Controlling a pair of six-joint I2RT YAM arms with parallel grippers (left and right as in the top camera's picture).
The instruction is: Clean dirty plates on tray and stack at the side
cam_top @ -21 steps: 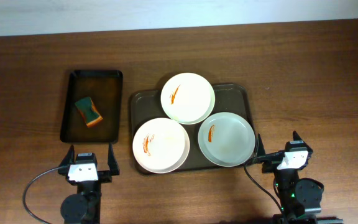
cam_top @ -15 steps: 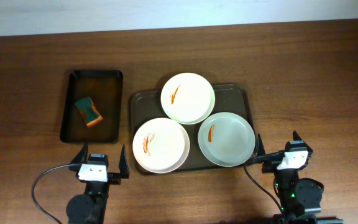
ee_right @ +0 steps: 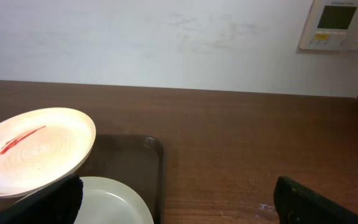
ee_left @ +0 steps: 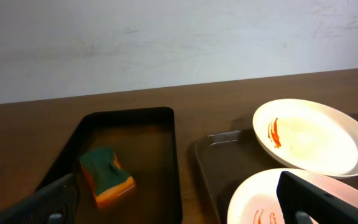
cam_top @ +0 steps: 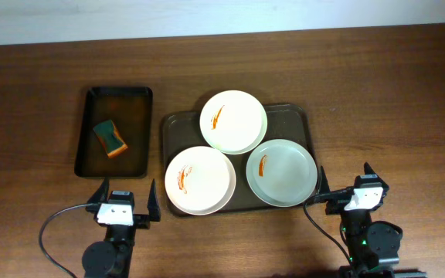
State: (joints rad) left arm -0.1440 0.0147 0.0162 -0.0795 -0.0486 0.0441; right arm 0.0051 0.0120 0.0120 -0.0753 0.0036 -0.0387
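Note:
Three plates lie on the dark brown-grey tray (cam_top: 178, 129). A cream plate (cam_top: 233, 121) with a red smear sits at the back. A second cream plate (cam_top: 199, 179) with smears sits front left. A pale grey-green plate (cam_top: 281, 172) with a smear sits front right. My left gripper (cam_top: 123, 200) is open and empty near the table's front edge, left of the tray. My right gripper (cam_top: 344, 184) is open and empty, right of the tray's front corner. In the left wrist view both cream plates (ee_left: 309, 135) (ee_left: 266, 202) show; in the right wrist view the back plate (ee_right: 33, 149) and grey-green plate (ee_right: 104, 202) show.
A smaller black tray (cam_top: 139, 96) stands left of the big tray and holds a green and orange sponge (cam_top: 110, 137), also in the left wrist view (ee_left: 107, 174). Bare wooden table lies right of the big tray. A wall runs behind the table.
My left gripper moved a little right between the first earlier frame and the second. Since then nothing has moved. The right arm stayed still.

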